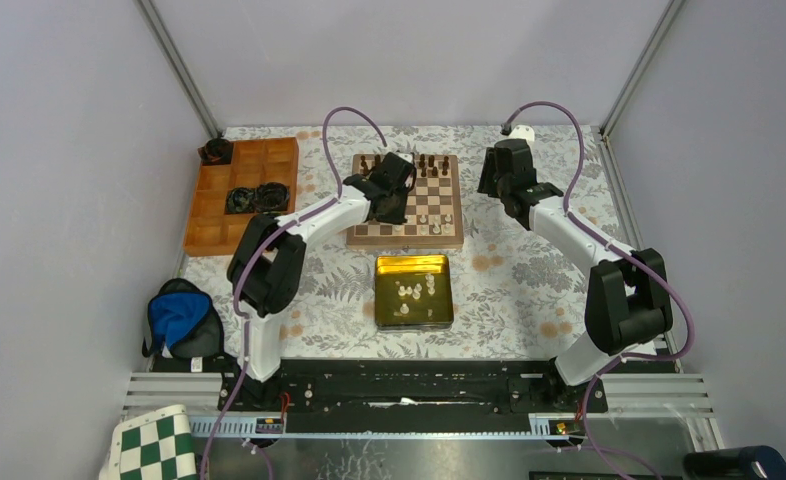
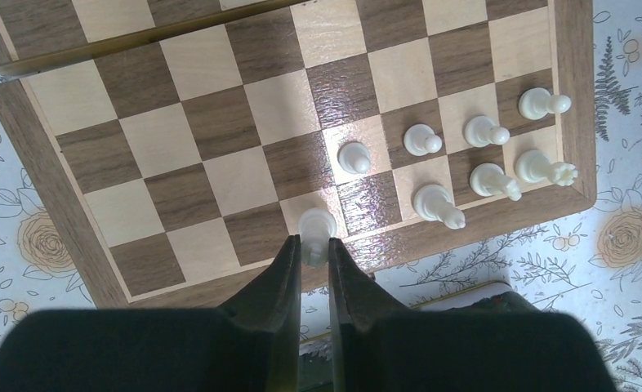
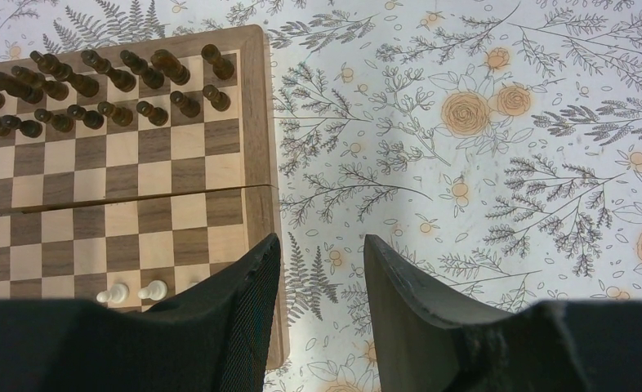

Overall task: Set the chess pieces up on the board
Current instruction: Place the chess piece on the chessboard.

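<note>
The wooden board (image 1: 405, 241) lies at the middle back of the table. My left gripper (image 2: 314, 243) is shut on a cream-white chess piece (image 2: 318, 224), which stands on a light square in the board's near row (image 2: 36, 163). Several more white pieces (image 2: 438, 204) stand in the two near rows to its right. My right gripper (image 3: 318, 245) hangs open over the floral cloth just right of the board's edge (image 3: 259, 122), with nothing between its fingers. In the top view the left gripper (image 1: 394, 200) is over the board and the right gripper (image 1: 499, 170) is beside it.
Dark brown pieces (image 3: 97, 82) fill the board's far rows. A gold tin (image 1: 439, 265) holding several white pieces sits in front of the board. An orange compartment tray (image 1: 209, 195) stands at the back left, a blue bag (image 1: 179, 318) near left, and a green checkered mat (image 1: 154, 445) by the bases.
</note>
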Controlling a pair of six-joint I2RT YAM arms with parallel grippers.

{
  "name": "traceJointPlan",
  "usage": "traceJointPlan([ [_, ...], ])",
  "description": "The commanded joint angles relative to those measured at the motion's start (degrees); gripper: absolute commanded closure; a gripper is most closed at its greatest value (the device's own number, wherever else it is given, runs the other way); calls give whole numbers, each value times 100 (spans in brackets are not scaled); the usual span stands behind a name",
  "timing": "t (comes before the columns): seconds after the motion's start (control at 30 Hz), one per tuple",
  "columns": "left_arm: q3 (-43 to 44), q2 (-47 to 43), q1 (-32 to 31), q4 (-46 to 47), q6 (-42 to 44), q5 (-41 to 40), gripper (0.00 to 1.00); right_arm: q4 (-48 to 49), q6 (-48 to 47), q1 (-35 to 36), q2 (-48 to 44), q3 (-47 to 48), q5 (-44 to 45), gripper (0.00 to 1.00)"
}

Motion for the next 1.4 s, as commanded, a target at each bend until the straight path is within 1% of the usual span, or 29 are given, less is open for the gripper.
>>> traceJointPlan([
  [0.0,-45,141,8,250,40,38,100,253,58,-57,19,-12,43,51],
  [0.3,3,227,-77,220,58,-98,100,252,66,-94,28,-27,5,51],
  [0.4,7,245,-108,191,62,-135,98,254,68,-99,19,-38,-3,51],
  [0.53,5,255,-167,141,75,-245,93,252,82,-104,19,-45,-27,51],
  [0.7,-44,199,-214,135,60,-384,83,254,93,-110,28,-36,-51,51],
  [0.83,-73,165,-227,139,50,-473,77,249,102,-109,28,-35,-76,51],
  [0.97,-98,128,-236,137,25,-528,73,252,102,-112,23,-36,-70,51],
  [1.03,-93,114,-235,140,15,-550,68,254,100,-110,19,-36,-84,51],
  [1.37,85,35,-234,140,23,-620,59,249,58,-107,-54,-6,-89,51],
])
